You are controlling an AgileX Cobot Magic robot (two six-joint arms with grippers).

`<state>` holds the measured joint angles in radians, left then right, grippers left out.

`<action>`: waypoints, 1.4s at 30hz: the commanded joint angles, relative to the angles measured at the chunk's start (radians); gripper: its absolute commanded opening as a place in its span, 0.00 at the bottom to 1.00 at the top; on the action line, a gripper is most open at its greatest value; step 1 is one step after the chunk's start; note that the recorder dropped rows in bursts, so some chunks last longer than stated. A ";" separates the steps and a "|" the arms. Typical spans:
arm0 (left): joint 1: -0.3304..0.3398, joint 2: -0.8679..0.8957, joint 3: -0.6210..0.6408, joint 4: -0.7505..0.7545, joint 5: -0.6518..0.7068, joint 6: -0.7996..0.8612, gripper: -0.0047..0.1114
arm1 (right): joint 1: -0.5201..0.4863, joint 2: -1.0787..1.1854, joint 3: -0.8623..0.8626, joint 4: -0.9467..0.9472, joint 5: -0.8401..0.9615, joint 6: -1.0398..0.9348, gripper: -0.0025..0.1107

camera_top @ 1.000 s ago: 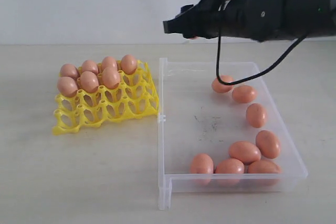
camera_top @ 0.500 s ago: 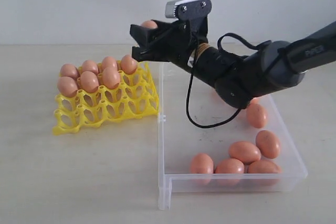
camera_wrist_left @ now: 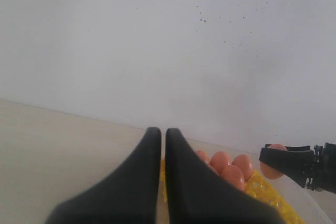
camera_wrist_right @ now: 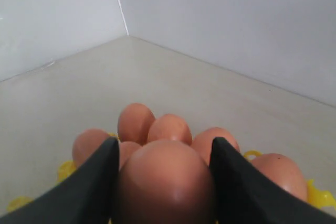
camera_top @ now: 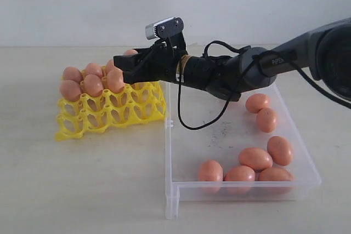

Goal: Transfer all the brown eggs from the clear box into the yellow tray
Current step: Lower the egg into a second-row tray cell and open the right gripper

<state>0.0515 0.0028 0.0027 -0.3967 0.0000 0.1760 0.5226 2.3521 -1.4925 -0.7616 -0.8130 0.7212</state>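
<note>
A robot's right gripper (camera_top: 123, 68) reached across from the clear box (camera_top: 219, 135) to the far rows of the yellow tray (camera_top: 109, 114). Its 2 dark fingers were clamped on 1 held egg (camera_wrist_right: 165, 182), one finger on each long side, around the widest part. The egg hung just above the tray, not yet set in a cup. At least 6 brown eggs (camera_top: 92, 85) already sat in the tray's back 2 rows, and the front 2 rows were bare. 7 more eggs (camera_top: 255, 158) were visible on the box floor, most near its front and right walls; the arm may have hidden others. The left gripper (camera_wrist_left: 158, 132) hung off to the side with its fingers pressed together, holding nothing.

The eggs looked smooth, rounded and light, so likely slippery and easily cracked. A gentle pinch across the middle seemed the safest hold, since a grip near either end would probably squeeze the egg out. Loose eggs lying on the flat floor would likely roll when nudged.
</note>
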 commanded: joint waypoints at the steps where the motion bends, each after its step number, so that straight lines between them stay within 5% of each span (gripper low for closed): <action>1: -0.004 -0.003 -0.003 -0.003 0.000 0.009 0.07 | -0.002 0.031 -0.035 -0.012 0.033 0.014 0.02; 42: -0.004 -0.003 -0.003 -0.003 0.000 0.009 0.07 | 0.025 0.126 -0.148 -0.002 0.266 -0.143 0.02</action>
<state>0.0515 0.0028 0.0027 -0.3967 0.0000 0.1760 0.5411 2.4693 -1.6358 -0.7500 -0.6375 0.5997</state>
